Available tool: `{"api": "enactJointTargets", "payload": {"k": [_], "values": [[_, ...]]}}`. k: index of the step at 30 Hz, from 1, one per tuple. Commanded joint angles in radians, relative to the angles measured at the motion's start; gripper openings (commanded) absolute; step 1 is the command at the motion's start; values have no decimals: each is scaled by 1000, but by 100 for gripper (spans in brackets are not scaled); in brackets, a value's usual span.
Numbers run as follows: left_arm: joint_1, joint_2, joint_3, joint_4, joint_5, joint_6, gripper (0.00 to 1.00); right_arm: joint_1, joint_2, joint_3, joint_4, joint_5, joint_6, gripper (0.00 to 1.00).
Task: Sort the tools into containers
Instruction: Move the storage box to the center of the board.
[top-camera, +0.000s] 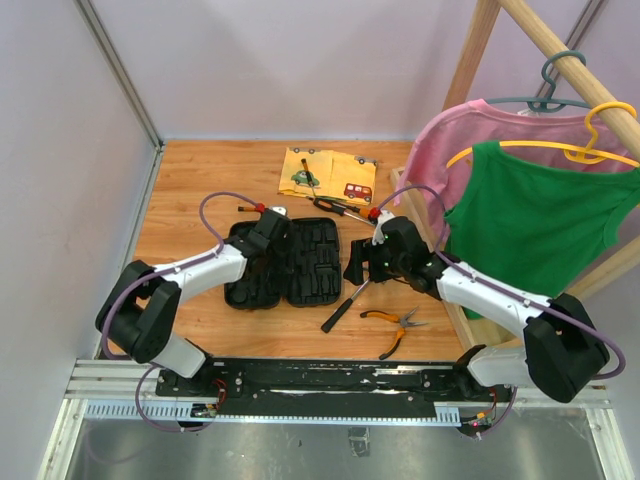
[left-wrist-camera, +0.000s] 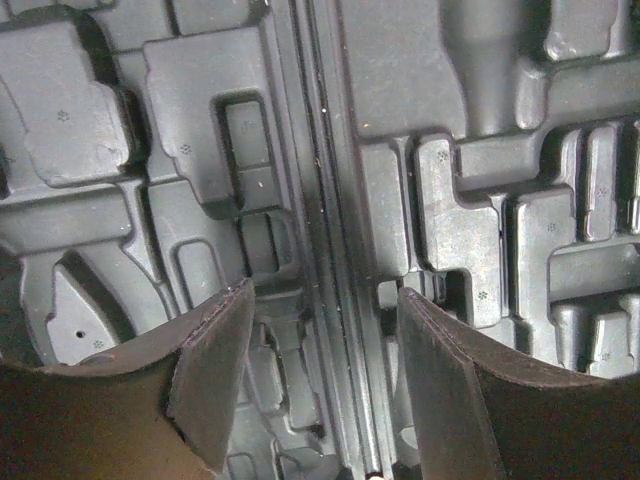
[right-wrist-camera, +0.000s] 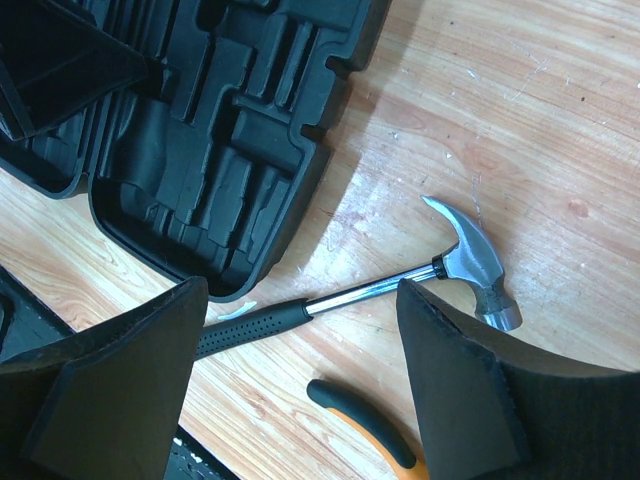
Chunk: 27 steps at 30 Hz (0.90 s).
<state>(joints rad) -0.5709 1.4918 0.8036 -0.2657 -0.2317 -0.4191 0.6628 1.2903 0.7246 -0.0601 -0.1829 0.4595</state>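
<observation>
Over the open, bare-slotted case (top-camera: 312, 266), left gripper (left-wrist-camera: 320, 300) gapes; right gripper (right-wrist-camera: 302, 290) gapes beside.

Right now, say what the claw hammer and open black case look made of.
Silver-headed claw hammer: polished steel head and shaft, judging by bright reflections; black handle probably dimpled rubber. Open black moulded tool case: matt plastic, likely, from its moulded recesses.

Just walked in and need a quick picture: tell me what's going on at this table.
Two robot arms are sorting hand tools into an open black tool case. The left gripper hangs open over its moulded slots, holding nothing. The right gripper is open above the hammer, which lies on the table beside the case. Pliers and screwdrivers lie loose too; no tool shows in the case.
</observation>
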Motion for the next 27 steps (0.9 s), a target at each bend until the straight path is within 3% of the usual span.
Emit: {"api": "enactJointTargets", "payload": {"k": [1,14,27], "values": [[-21,31,-1,-1,6,30,63,6,13,-8,15,-8,-9,78],[-27,73,-43,-59,-125,-76,49,6,-7,-30,13,10,-13,78],[-27,-90,-187,-70,-27,-123,45,-5,-21,-28,-22,39,-2,80]]}}
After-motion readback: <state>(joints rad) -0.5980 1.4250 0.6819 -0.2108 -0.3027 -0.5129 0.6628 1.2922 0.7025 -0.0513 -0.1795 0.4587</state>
